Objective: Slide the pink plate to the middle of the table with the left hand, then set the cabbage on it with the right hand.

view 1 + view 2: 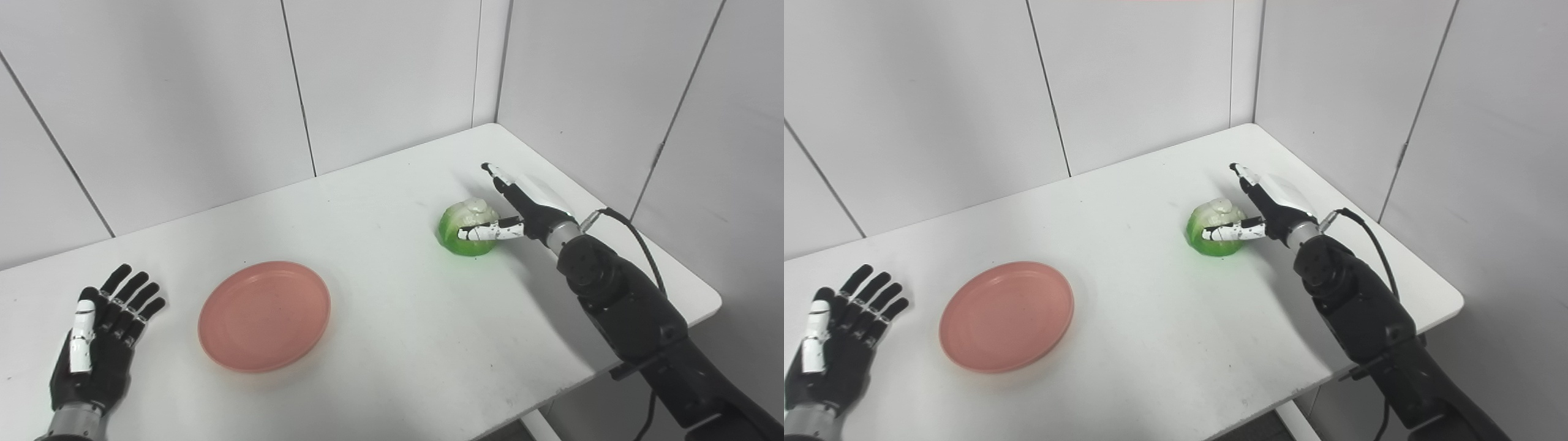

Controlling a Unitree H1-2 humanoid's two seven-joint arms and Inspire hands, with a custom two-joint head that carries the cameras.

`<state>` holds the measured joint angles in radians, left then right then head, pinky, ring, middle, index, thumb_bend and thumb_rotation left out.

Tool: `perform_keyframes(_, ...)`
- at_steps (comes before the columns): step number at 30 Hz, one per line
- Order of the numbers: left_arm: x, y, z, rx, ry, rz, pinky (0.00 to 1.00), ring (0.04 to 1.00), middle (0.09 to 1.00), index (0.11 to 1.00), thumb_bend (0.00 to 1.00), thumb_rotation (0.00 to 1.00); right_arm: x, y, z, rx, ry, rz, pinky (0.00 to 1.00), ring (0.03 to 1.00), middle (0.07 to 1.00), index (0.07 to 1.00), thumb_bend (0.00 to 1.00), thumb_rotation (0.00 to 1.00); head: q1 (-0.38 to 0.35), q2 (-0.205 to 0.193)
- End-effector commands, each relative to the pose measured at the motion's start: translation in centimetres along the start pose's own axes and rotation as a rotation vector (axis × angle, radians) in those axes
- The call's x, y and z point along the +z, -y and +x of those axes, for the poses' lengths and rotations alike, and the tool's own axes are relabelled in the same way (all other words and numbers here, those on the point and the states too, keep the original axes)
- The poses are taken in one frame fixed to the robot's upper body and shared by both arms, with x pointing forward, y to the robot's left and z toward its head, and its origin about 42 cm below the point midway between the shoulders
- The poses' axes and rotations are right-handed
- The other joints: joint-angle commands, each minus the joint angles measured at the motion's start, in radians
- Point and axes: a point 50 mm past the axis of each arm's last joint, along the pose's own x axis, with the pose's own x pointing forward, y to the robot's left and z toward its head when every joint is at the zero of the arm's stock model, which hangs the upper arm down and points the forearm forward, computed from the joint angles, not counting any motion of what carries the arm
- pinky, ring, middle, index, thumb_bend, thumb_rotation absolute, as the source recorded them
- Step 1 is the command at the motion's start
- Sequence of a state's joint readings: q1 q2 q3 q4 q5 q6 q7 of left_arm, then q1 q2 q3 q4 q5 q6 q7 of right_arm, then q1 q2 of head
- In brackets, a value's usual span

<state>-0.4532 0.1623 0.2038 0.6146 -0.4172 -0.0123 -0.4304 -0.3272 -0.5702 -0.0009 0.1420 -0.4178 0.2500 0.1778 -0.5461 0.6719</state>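
The pink plate (264, 315) lies flat on the white table (380, 343), left of centre. The cabbage (467, 228), green with a pale top, sits on the table toward the right rear. My right hand (511, 208) is beside it on its right, open: the thumb lies across the cabbage's front and the fingers (497, 174) stretch out straight behind it, not closed round it. My left hand (101, 334) rests open and palm up near the table's front left, a short way left of the plate and not touching it.
White panelled walls (367, 79) close in the table at the back and right. The table's right edge (686, 269) runs just past my right forearm, and the front edge (551, 398) lies below it.
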Motion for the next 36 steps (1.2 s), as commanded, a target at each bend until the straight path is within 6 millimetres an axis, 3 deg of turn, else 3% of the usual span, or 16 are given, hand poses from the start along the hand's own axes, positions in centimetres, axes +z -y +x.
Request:
perform_keyframes(1, -4.0, -1.5, -3.3, 0.072, -0.136, -0.044, 0.75, 0.784, 0.792, 0.778, 0.54, 0.77, 1.7, 2.7, 0.9, -0.034, 0.07, -0.038, 0.91, 1.0, 1.0, 1.0, 1.0, 0.57, 0.002, 0.0)
perform_keyframes(7, -3.8, -1.4, -3.4, 0.071, -0.136, -0.042, 0.79, 0.812, 0.818, 0.804, 0.53, 0.78, 2.5, 2.5, 1.4, 0.007, 0.073, -0.027, 0.91, 1.0, 1.0, 1.0, 1.0, 0.56, 0.007, 0.007)
perform_keyframes(17, -3.6, -1.2, -3.6, 0.065, -0.136, -0.04, 0.77, 0.802, 0.811, 0.794, 0.53, 0.78, 3.0, 2.3, 2.3, 0.04, 0.055, -0.058, 0.92, 1.0, 1.0, 1.0, 1.0, 0.55, 0.016, 0.016)
perform_keyframes(33, -3.3, -0.5, -3.8, 0.054, -0.131, -0.045, 0.76, 0.8, 0.814, 0.799, 0.52, 0.78, 0.8, 1.9, 3.7, 0.058, -0.022, -0.04, 0.92, 0.994, 1.0, 1.0, 1.0, 0.49, 0.025, 0.024)
perform_keyframes(36, -3.4, -0.6, -3.8, 0.05, -0.135, -0.043, 0.78, 0.813, 0.827, 0.812, 0.52, 0.79, 0.5, 1.5, 3.5, 0.052, -0.032, -0.033, 0.89, 0.957, 0.978, 0.988, 1.0, 0.45, 0.025, 0.024)
